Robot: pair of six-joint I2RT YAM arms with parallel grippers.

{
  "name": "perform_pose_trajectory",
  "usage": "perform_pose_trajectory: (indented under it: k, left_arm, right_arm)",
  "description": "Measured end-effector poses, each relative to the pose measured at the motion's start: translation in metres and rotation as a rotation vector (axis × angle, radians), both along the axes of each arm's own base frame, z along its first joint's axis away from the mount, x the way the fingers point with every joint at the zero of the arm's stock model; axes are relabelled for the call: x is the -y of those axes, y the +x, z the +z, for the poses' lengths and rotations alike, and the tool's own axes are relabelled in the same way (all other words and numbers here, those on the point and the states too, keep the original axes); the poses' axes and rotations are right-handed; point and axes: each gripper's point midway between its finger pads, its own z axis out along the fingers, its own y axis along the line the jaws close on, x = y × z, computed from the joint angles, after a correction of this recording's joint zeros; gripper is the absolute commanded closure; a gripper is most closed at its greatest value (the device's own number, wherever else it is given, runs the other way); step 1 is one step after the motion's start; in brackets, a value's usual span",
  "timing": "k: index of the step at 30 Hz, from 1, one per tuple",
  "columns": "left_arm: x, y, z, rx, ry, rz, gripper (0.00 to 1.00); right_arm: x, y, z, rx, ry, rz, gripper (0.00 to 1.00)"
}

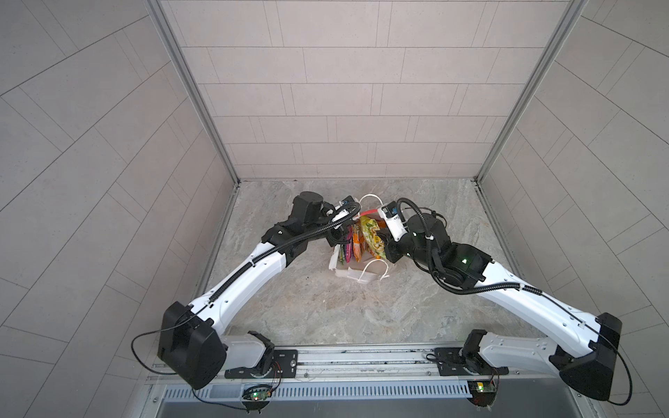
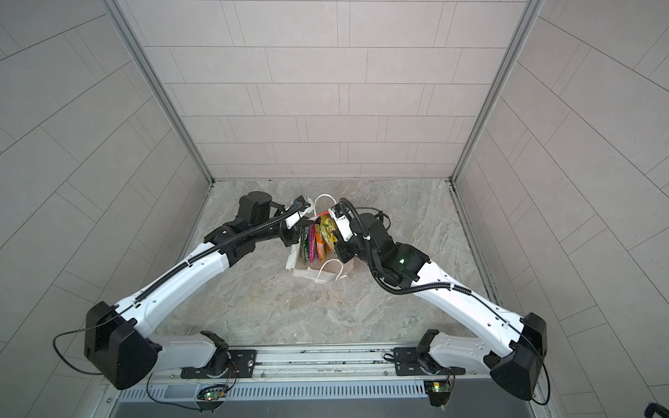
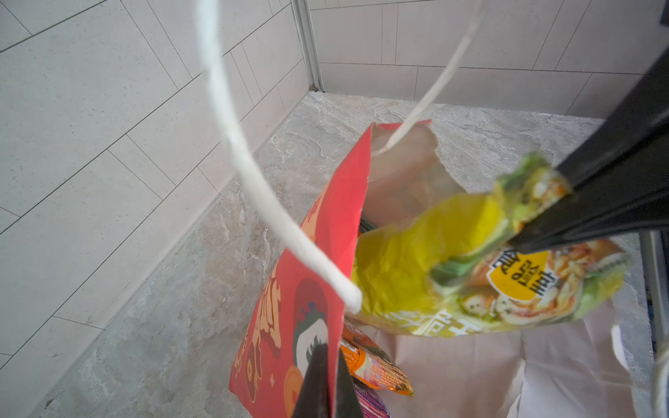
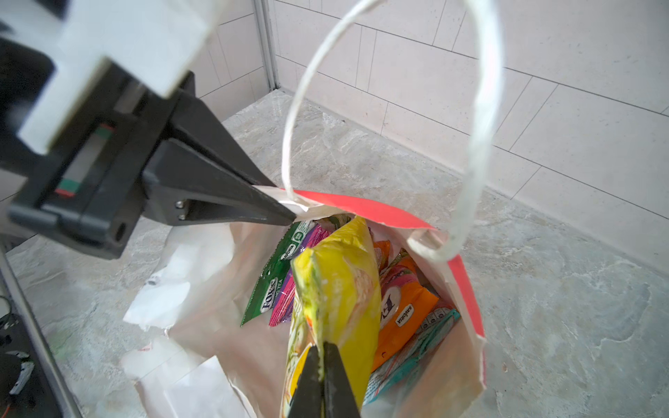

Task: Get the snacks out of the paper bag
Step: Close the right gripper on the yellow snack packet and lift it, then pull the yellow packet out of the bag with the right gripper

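The paper bag [image 1: 356, 272] stands on the bench [image 1: 307, 307] just toward 12 o'clock from centre, with the snacks [image 1: 356, 243] upright inside. The left claw [image 4: 291, 215] pinches its rim at 11 o'clock. The right claw [image 4: 321, 349], at 3 o'clock, grips the yellow packet [image 4: 340, 289].

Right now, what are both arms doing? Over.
Left fingers shut on paper bag rim. Right fingers shut on yellow snack, partly out. Other snacks inside. Cord handle looping above.

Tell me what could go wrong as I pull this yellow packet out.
1. The right hand pinches only an edge of the yellow packet; it may slip.
2. The cord handle loops up right beside it and could snag it.
3. The left hand holds the thin rim of the paper bag, which might tear.
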Motion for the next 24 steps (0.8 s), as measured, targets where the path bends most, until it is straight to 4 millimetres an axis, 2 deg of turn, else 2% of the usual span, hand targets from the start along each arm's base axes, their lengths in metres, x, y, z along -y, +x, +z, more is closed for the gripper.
perform_pose_trajectory:
  k: [3,10,15,20,24]
  left_arm:
    - [0.0,0.0,-0.001,-0.003,-0.002,0.001,1.0]
    - [0.0,-0.001,0.0,0.0,-0.007,0.003,1.0]
    - [0.0,0.0,0.0,0.002,-0.008,0.005,1.0]
    - [0.0,0.0,0.0,0.003,-0.016,0.004,1.0]
    - [0.0,0.0,0.0,0.002,-0.019,0.006,1.0]
  right_arm:
    - [0.005,-0.007,0.007,0.003,0.014,0.03,1.0]
    - [0.031,-0.017,0.035,-0.013,0.141,0.061,1.0]
    - [0.057,-0.024,0.05,-0.057,0.254,0.044,1.0]
    - [0.086,-0.035,0.076,-0.056,0.382,0.004,1.0]
    - [0.109,-0.032,0.096,-0.041,0.458,-0.056,1.0]
